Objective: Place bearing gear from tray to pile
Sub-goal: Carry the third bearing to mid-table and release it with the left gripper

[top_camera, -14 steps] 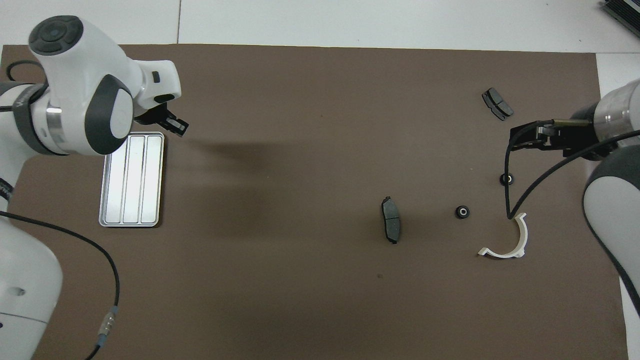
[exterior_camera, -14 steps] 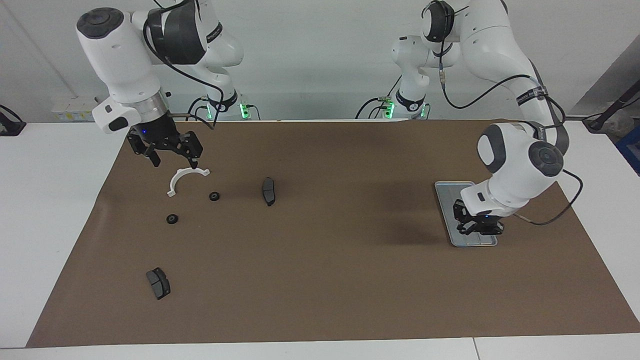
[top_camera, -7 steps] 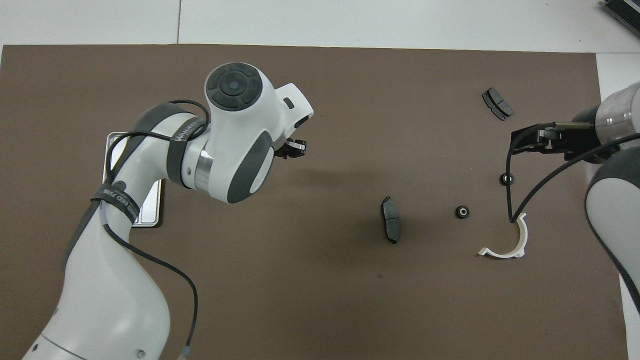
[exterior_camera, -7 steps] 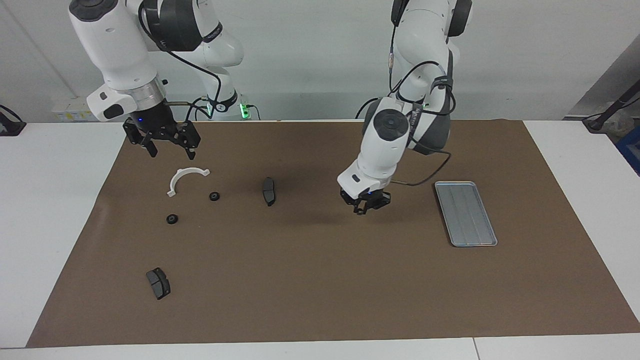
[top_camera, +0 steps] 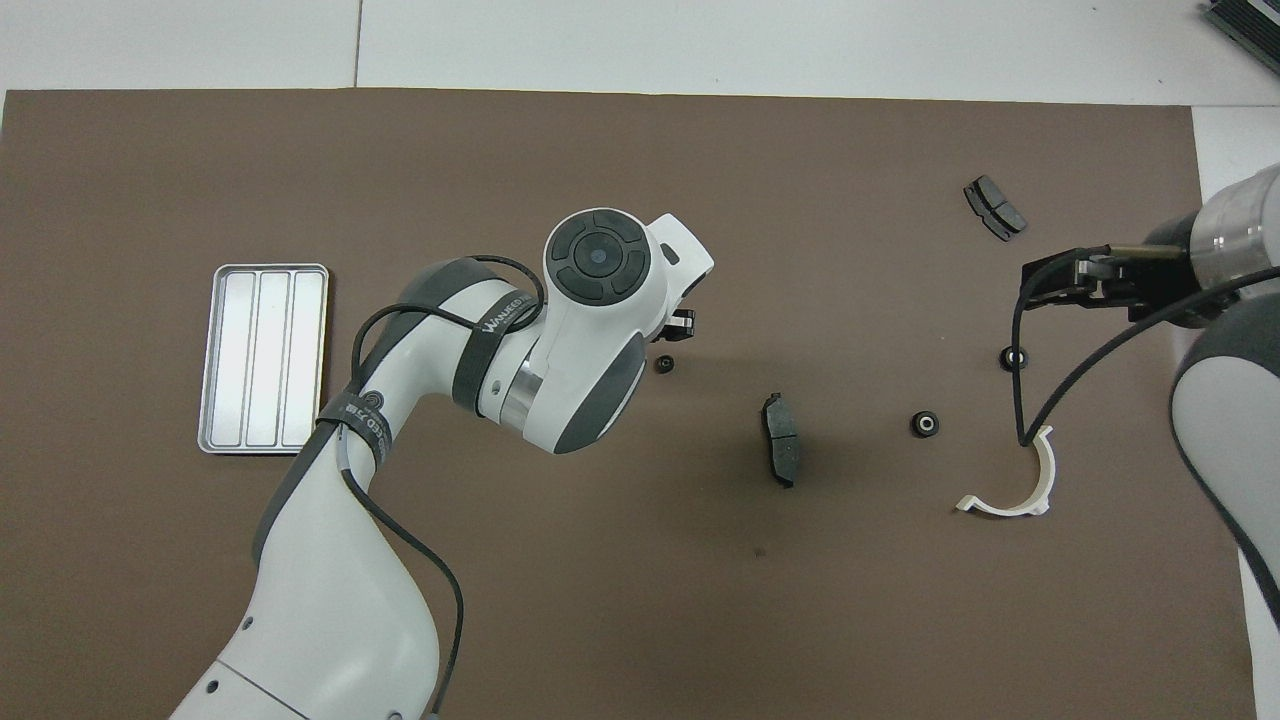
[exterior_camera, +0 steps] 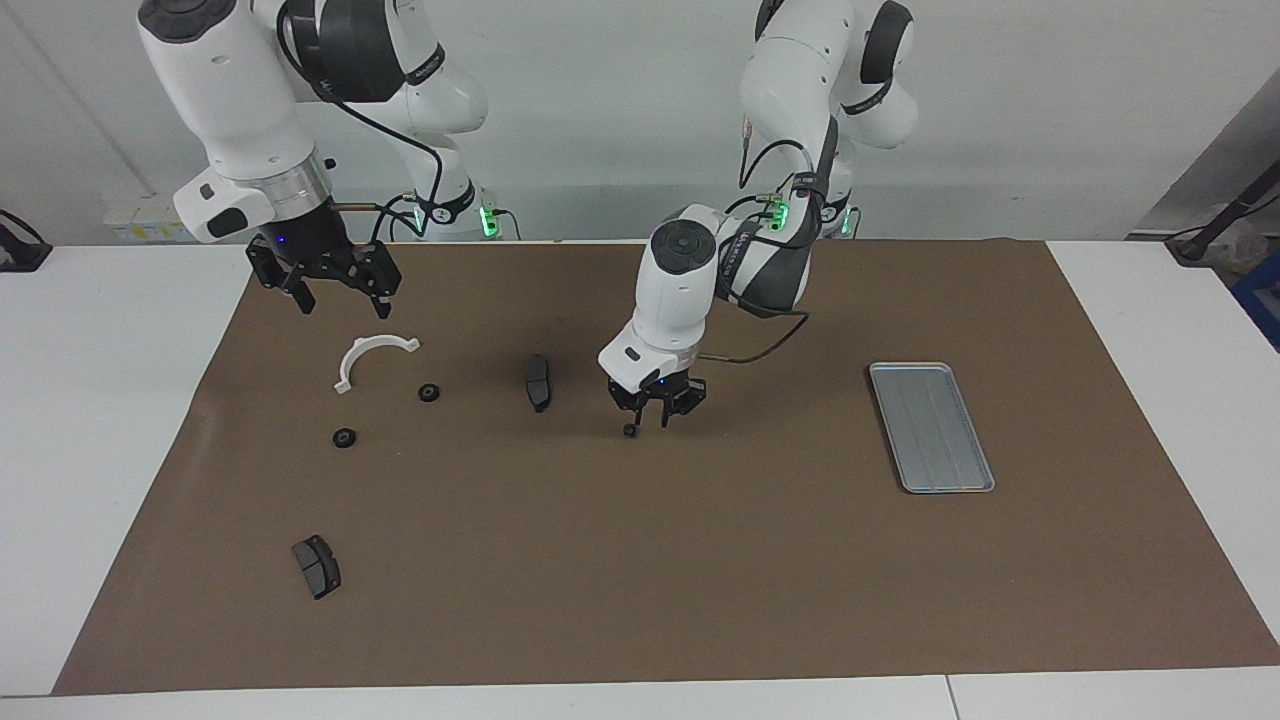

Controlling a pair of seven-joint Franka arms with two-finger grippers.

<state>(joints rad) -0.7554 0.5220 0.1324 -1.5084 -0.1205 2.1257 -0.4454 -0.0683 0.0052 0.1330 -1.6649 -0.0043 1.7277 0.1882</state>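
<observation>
left gripper (exterior_camera: 650, 418): arm bent low over mid-table, fingers spread, pointing down | bearing gear (exterior_camera: 629, 430) on brown mat just beside them, apart from the pile (exterior_camera: 375, 400) | right gripper (exterior_camera: 338, 290): waits above white bracket (exterior_camera: 372, 357), fingers wide | tray (exterior_camera: 931, 427) toward left arm's end | table (exterior_camera: 100, 400) white, pale wall

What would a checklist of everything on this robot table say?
Surface: brown mat, lying flat.
Job's things: tray at the left arm's end; one gear on the mat mid-table; more gears, bracket and brake pads toward the right arm's end.
Clutter: nothing seen.
Pincers: left pincer low, by the mid-table gear; right pincer open, raised near the bracket, waiting.
Cables: black cable loops off the left arm.
Surroundings: white wall.
</observation>
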